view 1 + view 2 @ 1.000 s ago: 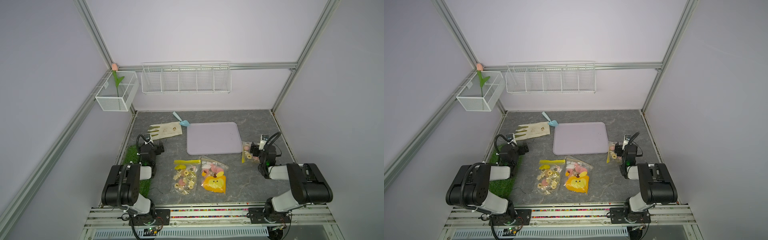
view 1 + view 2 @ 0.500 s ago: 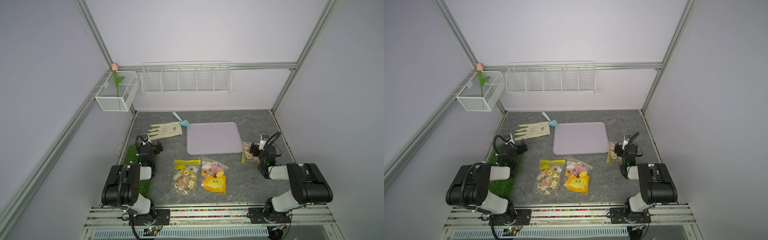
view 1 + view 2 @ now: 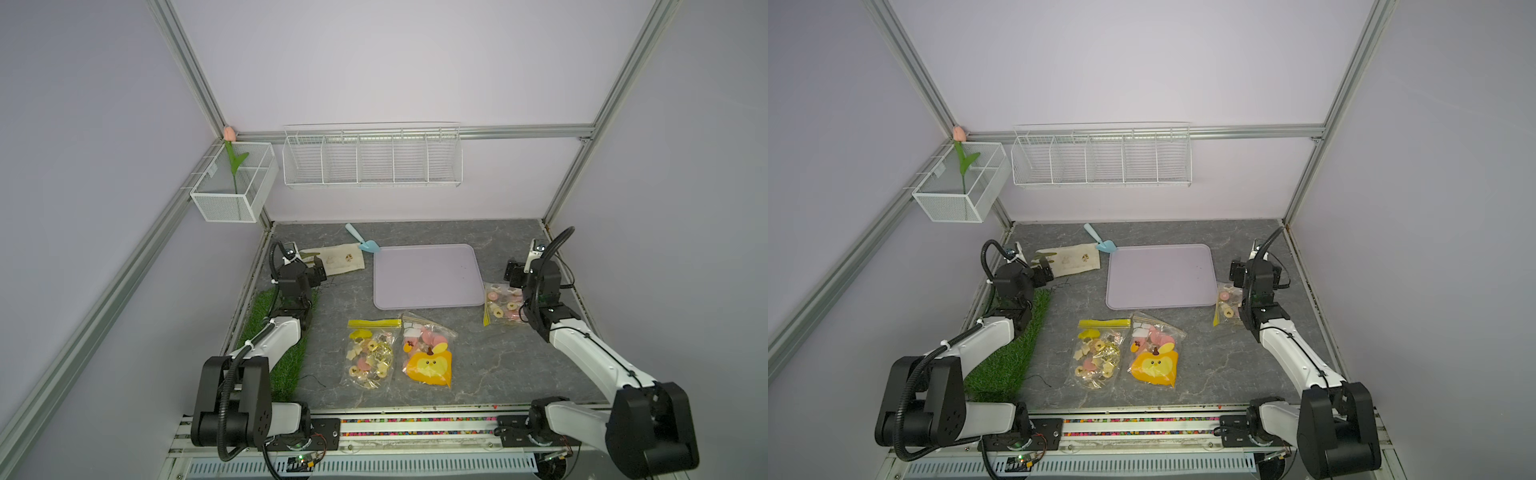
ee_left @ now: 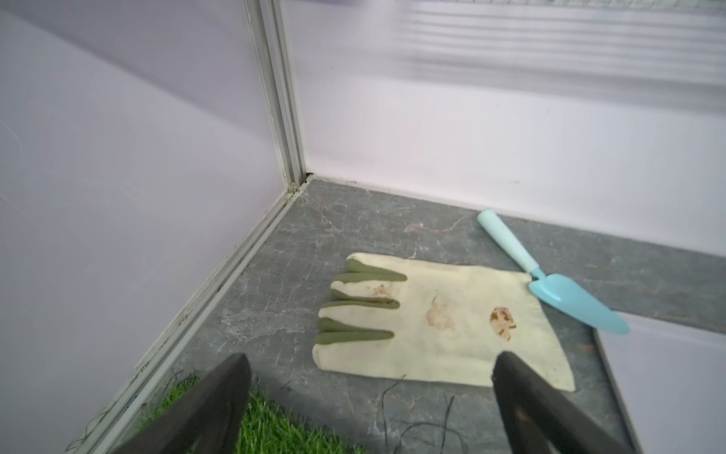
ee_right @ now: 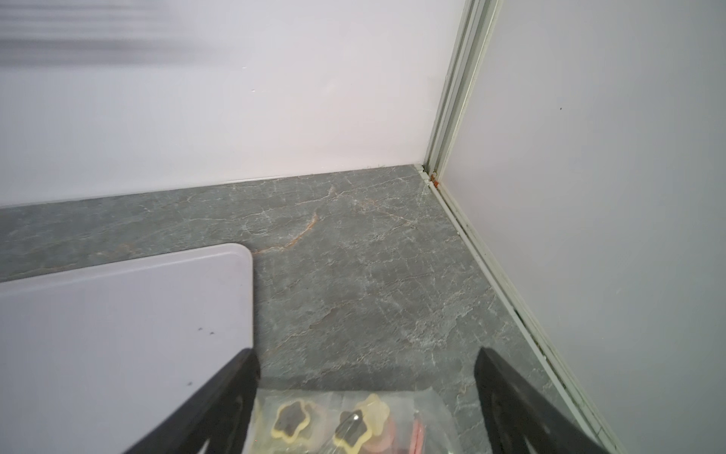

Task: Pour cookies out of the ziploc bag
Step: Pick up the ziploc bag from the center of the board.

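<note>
Top views, left gripper (image 3: 319, 271): held well up near the far end of the green artificial-grass mat (image 3: 286, 361), jaws spread wide, nothing gripped.
Top views, right gripper (image 3: 1236, 270): jaws spread wide and empty, held above the far end of a clear ziploc bag (image 3: 503, 309) with a yellow strip along one edge.
Top views, cookies (image 3: 493, 296): small pink discs and cream stars and rings are seen inside that bag, which lies on the grey marbled table (image 3: 490, 370) just beside the right edge of the flat lavender plastic tray (image 3: 428, 274).
Top views, front of table: more are seen in a clear yellow-zip bag (image 3: 370, 353) and a clear cartoon-face bag (image 3: 428, 361), side by side.
Left wrist, left gripper (image 4: 371, 365): two dark fingers are seen well apart. A cream fabric glove (image 4: 451, 326) with green fingers lies flat ahead, with a light-blue plastic trowel (image 4: 565, 295) beyond it.
Right wrist, right gripper (image 5: 367, 357): fingers are seen well apart. Cream stars with dark centres are framed between them, inside the bag's plastic.
</note>
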